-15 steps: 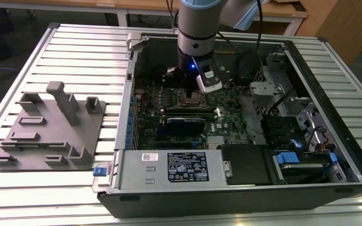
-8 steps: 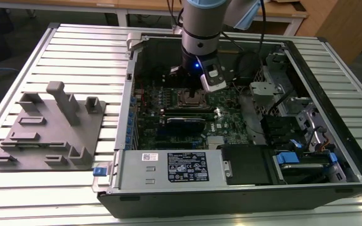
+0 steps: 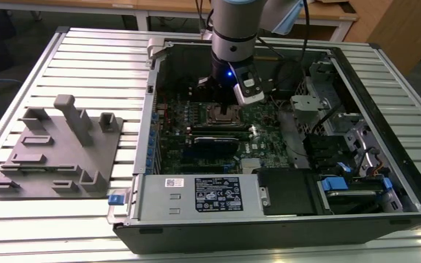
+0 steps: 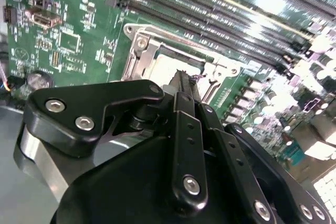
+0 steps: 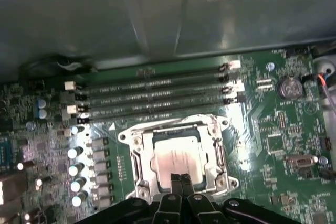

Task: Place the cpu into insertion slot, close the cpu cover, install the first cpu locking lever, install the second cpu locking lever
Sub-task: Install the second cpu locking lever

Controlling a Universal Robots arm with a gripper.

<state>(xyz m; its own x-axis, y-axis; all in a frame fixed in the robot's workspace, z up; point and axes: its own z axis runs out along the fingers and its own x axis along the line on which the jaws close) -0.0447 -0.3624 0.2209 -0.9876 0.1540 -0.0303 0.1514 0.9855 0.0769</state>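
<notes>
Gripper (image 5: 181, 181) linkage sits closest to the lens in both wrist views, black fingers (image 4: 184, 85) pressed together w/ nothing between them, tips just over the near edge of the insertion slot (image 5: 178, 158). Taking that slot as landmark and going across the exterior view from its left: grey parts fixture (image 3: 57, 148) lies well apart on the slatted table (image 3: 20, 224), outside the PC case (image 3: 269, 219); then the green motherboard (image 3: 195, 118) w/ the slot (image 3: 222, 113) near its middle, arm wrist directly above it; drive bays and cables lie toward the exterior view's right of it. Cpu (image 5: 177, 157) looks already seated in the slot, silvery top facing up; cpu cover (image 5: 142, 153) appears to frame it, but can't tell if it's fully down or latched. Memory slots (image 5: 152, 98) run just beside the slot. Handling, as a guess: chip is light, stiff, slick-topped, pins under it fragile, so edges only, no sideways push; cover is thin sheet metal, springy, best pressed at its front lip. Hard to make out: locking levers, lost in glare round the frame; slot's near edge is hidden behind the fingers.
</notes>
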